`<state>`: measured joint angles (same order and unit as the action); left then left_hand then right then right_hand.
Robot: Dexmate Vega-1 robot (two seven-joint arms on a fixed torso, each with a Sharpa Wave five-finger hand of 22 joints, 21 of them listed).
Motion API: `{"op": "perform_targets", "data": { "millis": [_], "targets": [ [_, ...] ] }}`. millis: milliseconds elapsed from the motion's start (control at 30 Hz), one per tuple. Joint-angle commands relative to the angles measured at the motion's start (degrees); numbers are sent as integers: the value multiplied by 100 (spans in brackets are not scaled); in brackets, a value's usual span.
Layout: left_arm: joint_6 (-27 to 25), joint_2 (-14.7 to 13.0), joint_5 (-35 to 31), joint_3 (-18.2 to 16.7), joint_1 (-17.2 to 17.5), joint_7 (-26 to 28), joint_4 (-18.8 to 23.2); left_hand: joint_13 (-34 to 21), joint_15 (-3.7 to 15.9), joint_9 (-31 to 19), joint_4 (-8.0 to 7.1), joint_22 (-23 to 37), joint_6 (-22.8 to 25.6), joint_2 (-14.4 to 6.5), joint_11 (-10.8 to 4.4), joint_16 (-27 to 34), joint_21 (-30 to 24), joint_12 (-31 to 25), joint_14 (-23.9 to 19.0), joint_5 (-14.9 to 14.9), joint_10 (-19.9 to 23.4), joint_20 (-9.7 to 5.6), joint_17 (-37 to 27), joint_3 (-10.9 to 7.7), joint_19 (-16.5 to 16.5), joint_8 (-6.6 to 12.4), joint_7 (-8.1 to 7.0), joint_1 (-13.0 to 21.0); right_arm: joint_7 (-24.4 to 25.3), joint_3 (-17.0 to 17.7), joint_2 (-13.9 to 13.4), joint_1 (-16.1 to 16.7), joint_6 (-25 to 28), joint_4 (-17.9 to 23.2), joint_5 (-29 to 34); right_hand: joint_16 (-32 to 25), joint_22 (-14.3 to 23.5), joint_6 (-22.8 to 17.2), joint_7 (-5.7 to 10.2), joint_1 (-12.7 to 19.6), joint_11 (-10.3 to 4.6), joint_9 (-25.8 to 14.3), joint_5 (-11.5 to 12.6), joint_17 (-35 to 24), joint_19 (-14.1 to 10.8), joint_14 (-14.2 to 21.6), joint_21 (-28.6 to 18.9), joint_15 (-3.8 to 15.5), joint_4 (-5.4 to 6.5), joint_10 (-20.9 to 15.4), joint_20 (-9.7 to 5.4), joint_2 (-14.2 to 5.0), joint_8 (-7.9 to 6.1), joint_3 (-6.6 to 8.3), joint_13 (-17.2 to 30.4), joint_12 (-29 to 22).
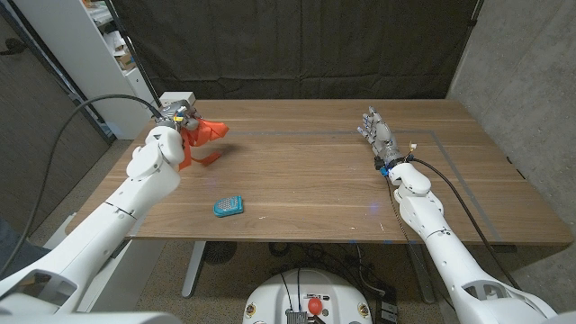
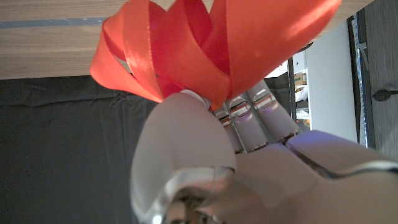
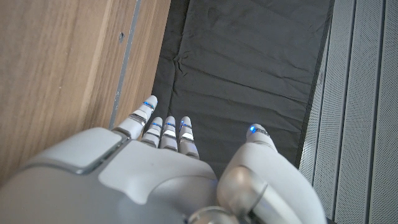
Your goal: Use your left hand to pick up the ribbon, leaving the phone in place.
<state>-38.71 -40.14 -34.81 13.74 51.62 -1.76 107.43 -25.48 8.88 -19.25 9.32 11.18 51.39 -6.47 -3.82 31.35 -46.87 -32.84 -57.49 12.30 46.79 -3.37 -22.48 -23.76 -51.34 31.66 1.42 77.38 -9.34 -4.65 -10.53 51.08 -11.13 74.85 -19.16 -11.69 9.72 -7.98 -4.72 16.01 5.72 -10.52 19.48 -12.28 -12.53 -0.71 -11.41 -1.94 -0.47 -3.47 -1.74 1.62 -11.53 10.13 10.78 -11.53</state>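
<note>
Currently the left hand [image 1: 176,119] grips the orange ribbon [image 1: 203,135] at the table's [image 1: 306,180] far left, its fingers [image 2: 249,115] closed on the gathered loops so that the tails hang free; whether a tail touches the wood cannot be told. The blue phone [image 1: 229,205] lies on the table nearer the front edge, well apart from the ribbon, as the task requires. The right hand [image 1: 377,133] holds nothing, fingers extended and apart. No containers are present.
</note>
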Motion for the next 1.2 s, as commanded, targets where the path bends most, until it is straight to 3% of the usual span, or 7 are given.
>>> {"op": "perform_targets", "data": {
  "millis": [33, 767, 1200],
  "targets": [
    [-89, -102, -49, -45, -17, -226, 220, -1237, 51, -20, 20, -3, 24, 1, -207, -17, -58, -117, -39, 42, 270, -14, -43, -6, 40, 32, 16, -12, -34, -5, 10, -43, -39, -64, -8, -33, 13, -34, 7, 25, 25, -34, 24, -11, -44, 22, 26, -6, -19, -51, 6, -41, 18, -18, 25, 3],
    [-57, -277, -188, -144, 26, -449, 627, -1405, 49, -24, 23, -19, 20, 15, -209, -49, -211, -74, -49, 55, 292, -8, -144, -48, 121, 58, 2, -32, -46, 16, -6, -35, -55, -39, -23, -31, 13, -54, -6, 29, 27, -34, 22, -13, -50, 23, 26, -2, -29, -59, 3, -50, 13, -26, 25, 3],
    [-51, -285, -232, -158, -17, -575, 624, -1509, 58, -39, 21, -28, 5, 25, -205, -79, -318, -28, -45, 63, 301, -18, -209, -83, 174, 77, 11, -57, 20, 3, -10, -6, -18, 12, 19, -54, 13, -57, -7, 30, 19, -34, 21, -15, -115, 87, 5, 22, -35, -78, -16, -62, 15, -31, 26, -2]
  ]
}}
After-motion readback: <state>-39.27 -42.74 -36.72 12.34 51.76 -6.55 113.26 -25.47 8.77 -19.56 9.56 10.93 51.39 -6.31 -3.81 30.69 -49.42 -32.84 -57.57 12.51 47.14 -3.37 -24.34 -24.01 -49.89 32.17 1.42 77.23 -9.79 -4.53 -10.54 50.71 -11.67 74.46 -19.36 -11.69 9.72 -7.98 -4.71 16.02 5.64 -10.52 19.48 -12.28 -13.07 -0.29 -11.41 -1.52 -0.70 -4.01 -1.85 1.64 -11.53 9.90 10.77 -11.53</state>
